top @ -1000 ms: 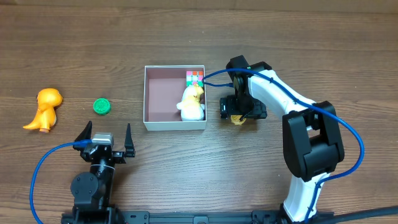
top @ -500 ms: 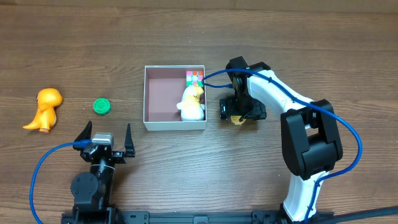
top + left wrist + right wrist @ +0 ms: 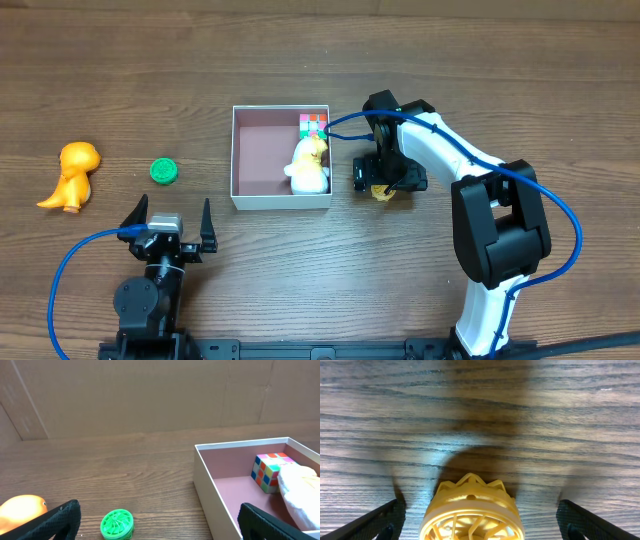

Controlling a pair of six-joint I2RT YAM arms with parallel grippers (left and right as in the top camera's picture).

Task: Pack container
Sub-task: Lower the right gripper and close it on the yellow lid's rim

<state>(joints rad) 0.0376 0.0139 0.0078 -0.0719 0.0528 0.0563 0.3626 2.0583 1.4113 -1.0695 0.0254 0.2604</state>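
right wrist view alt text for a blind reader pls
A yellow spoked wheel toy sits on the wood table, low in frame, between the black tips of the open right claw.

Open white container (image 3: 239,160), mid-table

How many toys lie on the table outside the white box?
3: an orange dinosaur at the far left, a green disc beside it, a yellow wheel below the right gripper. More may be hidden.

Overhead straight down, left wrist low facing container (image 3: 202,487), right wrist near tabletop (image 3: 480,405)
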